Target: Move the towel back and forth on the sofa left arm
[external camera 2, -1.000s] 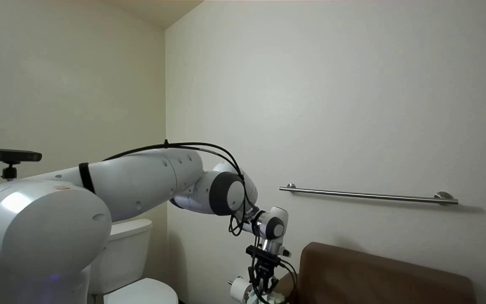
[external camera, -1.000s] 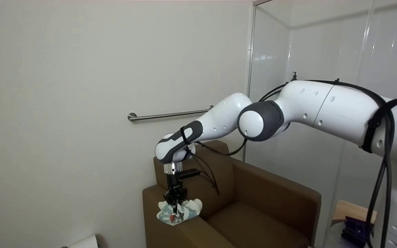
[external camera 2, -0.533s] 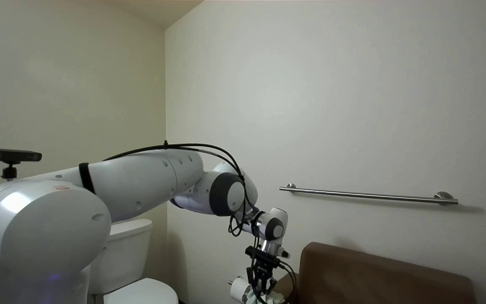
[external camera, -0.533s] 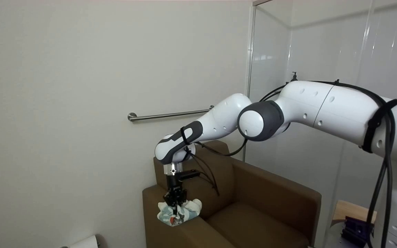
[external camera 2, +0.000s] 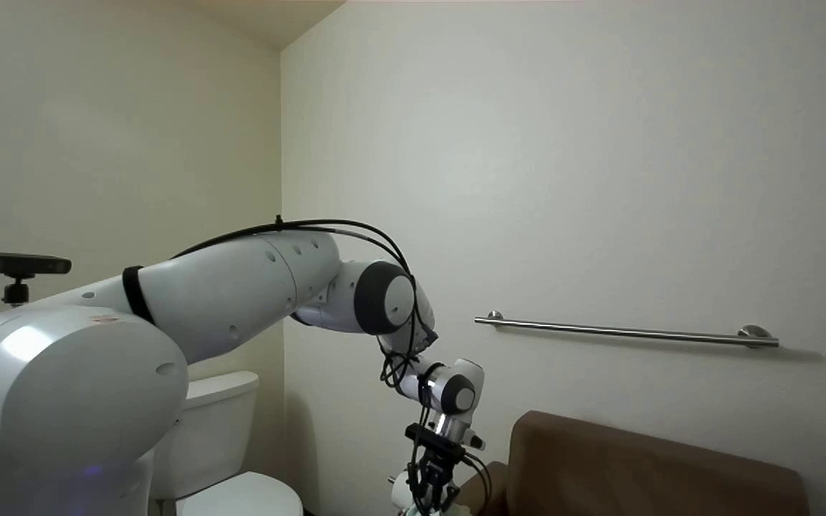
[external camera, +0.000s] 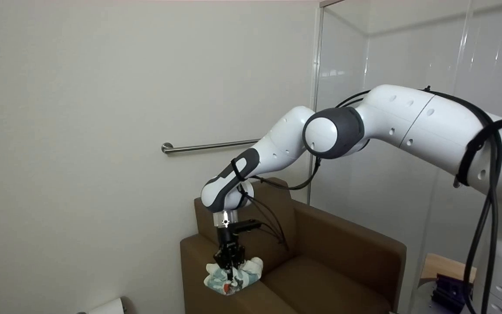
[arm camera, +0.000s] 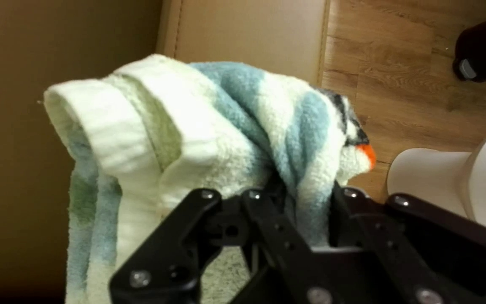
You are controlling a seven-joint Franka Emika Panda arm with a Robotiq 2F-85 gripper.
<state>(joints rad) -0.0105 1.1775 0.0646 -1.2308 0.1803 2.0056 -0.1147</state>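
Arm (external camera 2: 241, 294) bent, gripper (arm camera: 306, 200) clamped and pointing down.
From the high elbow (external camera: 334, 133) the forearm (external camera: 283, 141) slopes down to the wrist (external camera: 224, 192); beneath it the gripper hangs nearly vertical.

The sofa left arm (external camera: 253, 301), brown and flat-topped, carries the bunched white-and-blue towel (external camera: 243, 277).

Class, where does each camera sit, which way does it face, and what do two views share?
Exterior view: beside the robot arm, facing the armchair and wall; arm and gripper show.
Exterior view: near the robot's shoulder, facing the same wall; shoulder, arm and gripper show.
Wrist view: above the gripper, looking down at towel and armrest; only the gripper shows.
Both exterior views share the metal bar.
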